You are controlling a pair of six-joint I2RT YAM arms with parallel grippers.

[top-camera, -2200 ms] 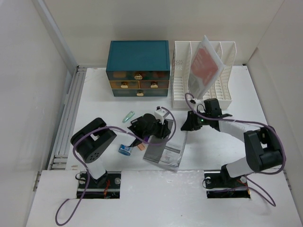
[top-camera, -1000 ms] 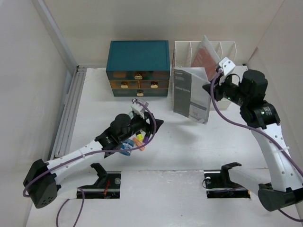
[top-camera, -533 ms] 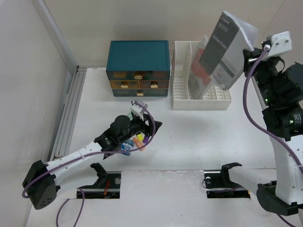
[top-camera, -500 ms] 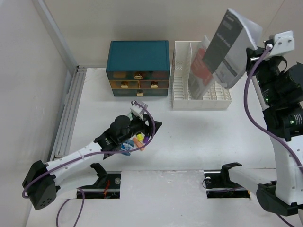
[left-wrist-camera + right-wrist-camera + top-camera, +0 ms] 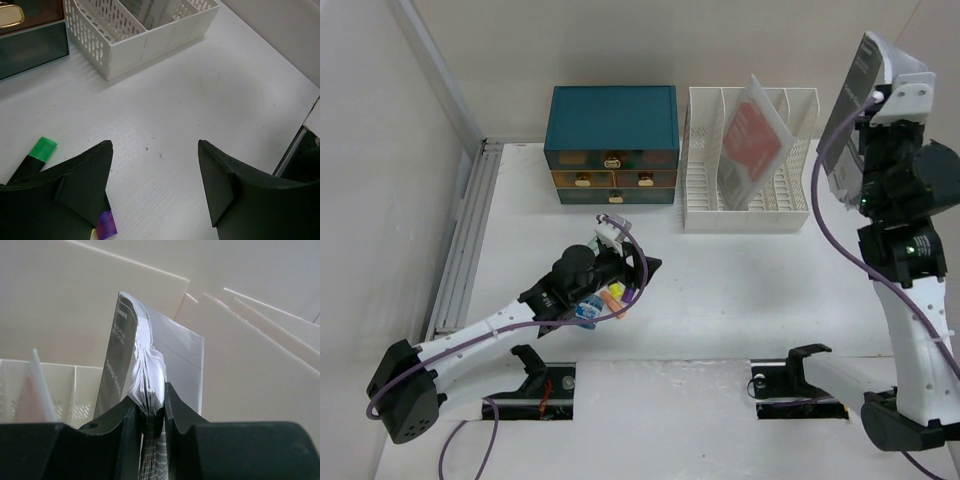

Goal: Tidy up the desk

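Worktop (image 5: 770,300): file rack (image 5: 705,200) at 1 o'clock holds red packet (image 5: 752,140). Manual (image 5: 852,115) aloft at 2 o'clock, clamped in right pincer (image 5: 150,407), not yet slotted. Left pincer (image 5: 154,146) apart over loose highlighters (image 5: 613,293) at 7 o'clock, unsorted. Roughly midway.

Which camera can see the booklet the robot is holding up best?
The right wrist view: the booklet is close up, pinched in the right gripper, with cover lettering visible. The top view shows only a narrow slanted strip, high at the right. The left wrist view misses it.
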